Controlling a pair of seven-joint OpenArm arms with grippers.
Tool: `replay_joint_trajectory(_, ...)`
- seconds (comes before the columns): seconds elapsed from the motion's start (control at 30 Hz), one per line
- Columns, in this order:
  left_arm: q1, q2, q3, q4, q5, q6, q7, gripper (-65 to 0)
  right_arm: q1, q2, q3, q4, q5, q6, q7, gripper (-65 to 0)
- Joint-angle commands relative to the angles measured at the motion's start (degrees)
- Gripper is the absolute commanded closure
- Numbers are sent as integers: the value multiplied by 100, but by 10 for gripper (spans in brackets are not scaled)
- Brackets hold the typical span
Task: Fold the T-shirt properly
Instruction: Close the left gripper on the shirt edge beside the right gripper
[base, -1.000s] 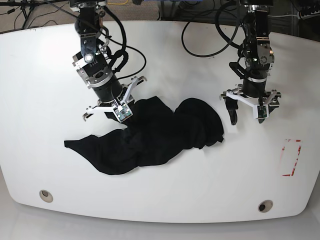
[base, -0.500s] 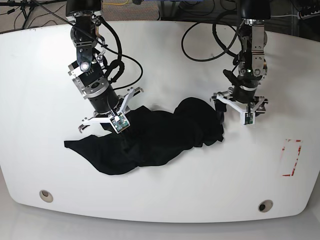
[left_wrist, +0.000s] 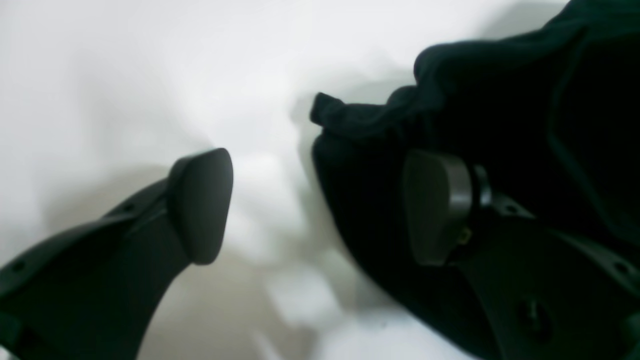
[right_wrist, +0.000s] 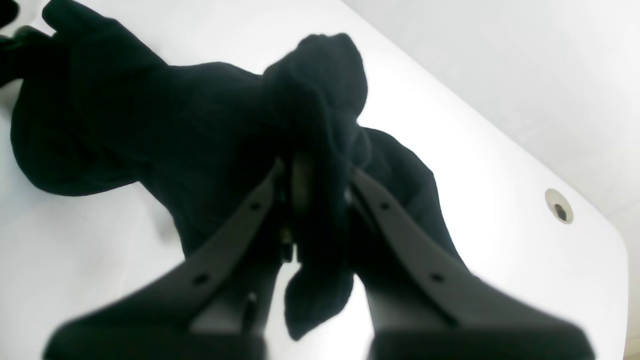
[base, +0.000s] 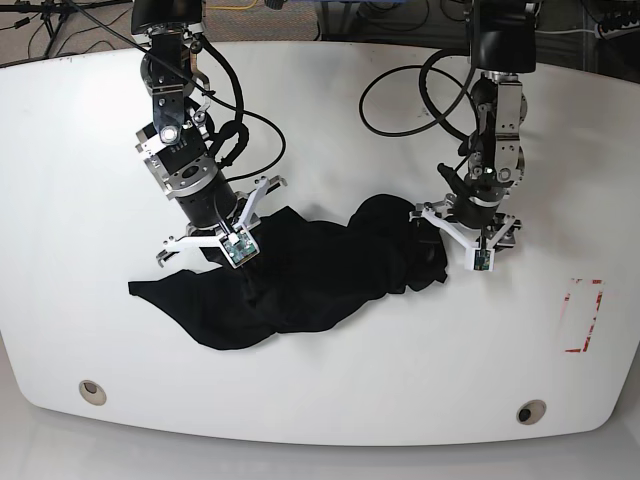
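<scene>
- Two round holes sit in the near edge of the white table, one at the near left and one at the near right; in the right wrist view one of them shows at the table's rim.
- One red rectangular marking lies on the table surface toward the right edge, well apart from the garment.
- T-shirt: black, crumpled, not folded. It lies across the middle of the table, with a flat lobe reaching toward the near left and a bunched mound at its right end.
- Right gripper: positioned over the T-shirt's upper left portion. In the right wrist view the fingers stand nearly together with a ridge of black cloth pinched between them; a loose tail of fabric hangs below the grip.
- Left gripper: positioned at the T-shirt's right end. In the left wrist view its jaws stand wide apart; one pad is over bare white table, the other pad is over or against black fabric. Whether that pad touches the cloth cannot be told. A small folded edge of the T-shirt projects into the gap between the pads.
- Black cables loop above the far table surface behind both arms.
</scene>
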Motion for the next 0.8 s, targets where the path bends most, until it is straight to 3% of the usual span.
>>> replay_joint_trajectory(0.0, -238, -39, 159, -115, -23, -11, -137, -504, 95, -3, 28, 109, 31, -13, 177, 0)
replay_joint_trajectory(0.47, -519, -74, 625, -669, -23, -11, -128, -476, 95, -12, 28, 109, 58, -13, 177, 0)
replay_joint_trajectory(0.57, -519, -74, 590, -669, -23, -11, -128, -372, 95, -12, 37, 100, 66, -13, 177, 0)
replay_joint_trajectory(0.77, -519, -83, 572, -748, -14, -11, -128, -57, 95, -12, 72, 100, 66, -40, 177, 0)
